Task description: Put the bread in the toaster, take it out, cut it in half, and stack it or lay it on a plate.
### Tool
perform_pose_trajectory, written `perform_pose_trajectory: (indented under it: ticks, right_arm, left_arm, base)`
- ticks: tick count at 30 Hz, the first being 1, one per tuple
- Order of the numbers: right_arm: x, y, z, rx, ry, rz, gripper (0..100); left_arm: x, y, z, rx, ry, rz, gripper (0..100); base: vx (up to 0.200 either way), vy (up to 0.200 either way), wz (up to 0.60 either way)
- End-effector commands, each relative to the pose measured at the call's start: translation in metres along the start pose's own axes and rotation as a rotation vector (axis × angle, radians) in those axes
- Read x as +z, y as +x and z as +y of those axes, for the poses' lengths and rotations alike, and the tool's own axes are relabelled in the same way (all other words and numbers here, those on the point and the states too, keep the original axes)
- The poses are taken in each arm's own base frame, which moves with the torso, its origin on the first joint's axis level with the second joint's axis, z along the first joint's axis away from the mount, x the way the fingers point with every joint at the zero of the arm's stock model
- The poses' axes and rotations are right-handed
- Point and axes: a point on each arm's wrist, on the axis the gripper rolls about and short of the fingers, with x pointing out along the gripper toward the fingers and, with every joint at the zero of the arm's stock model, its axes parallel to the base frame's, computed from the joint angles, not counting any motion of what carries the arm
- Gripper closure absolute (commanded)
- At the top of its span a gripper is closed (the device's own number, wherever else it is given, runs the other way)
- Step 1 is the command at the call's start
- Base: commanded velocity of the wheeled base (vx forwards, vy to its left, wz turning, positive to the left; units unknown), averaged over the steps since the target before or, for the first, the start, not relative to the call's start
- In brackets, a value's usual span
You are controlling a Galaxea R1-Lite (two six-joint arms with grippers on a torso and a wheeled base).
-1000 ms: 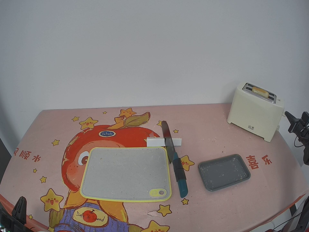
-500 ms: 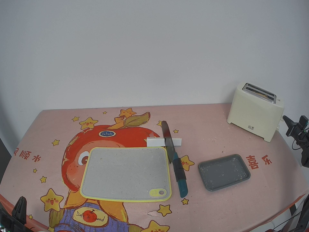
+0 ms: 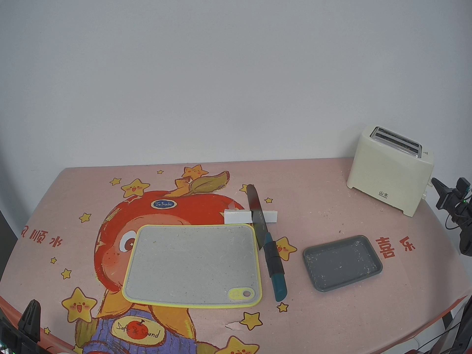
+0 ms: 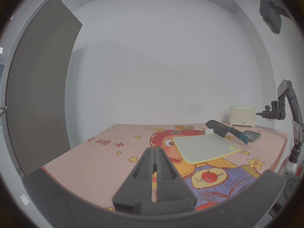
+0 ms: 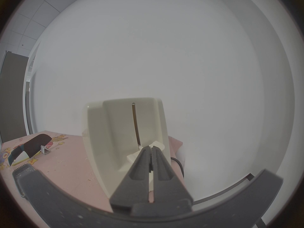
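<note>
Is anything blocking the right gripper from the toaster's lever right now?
Nothing visible. The right gripper, shut, has its tips right at the lever low on the end face of the toaster, with no object between them. Contact cannot be confirmed.

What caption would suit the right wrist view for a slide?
Right gripper, shut, with its tips at the side lever of the cream toaster, low in its slot.
</note>
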Motion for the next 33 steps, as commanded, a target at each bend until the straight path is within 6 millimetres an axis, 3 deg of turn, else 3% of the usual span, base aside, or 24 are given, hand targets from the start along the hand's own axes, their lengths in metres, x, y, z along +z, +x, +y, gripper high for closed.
perform_pose_trajectory:
  ticks: [1,9,17,26,33]
  right_arm:
    - [-0.002,0.000,0.000,0.001,0.005,0.006,100]
    - [0.002,0.000,0.001,0.003,-0.008,-0.010,100]
    - [0.047,-0.018,0.021,0.019,-0.079,-0.119,100]
    - [0.061,-0.031,0.032,0.032,-0.113,-0.156,100]
    - [0.059,-0.034,0.045,0.059,-0.113,-0.146,100]
  left_arm:
    - [-0.005,0.001,0.000,0.000,0.000,0.009,100]
    - [-0.005,0.001,0.000,0.002,0.000,0.009,100]
    - [-0.005,0.001,0.000,0.002,0.000,0.009,100]
    - [-0.005,0.001,0.000,0.002,0.000,0.009,100]
    - [-0.005,0.001,0.000,0.000,0.000,0.009,100]
  base:
    - [0.000,0.000,0.00]
    - [0.000,0.000,0.00]
    - [0.000,0.000,0.00]
    - [0.000,0.000,0.00]
    - [0.000,0.000,0.00]
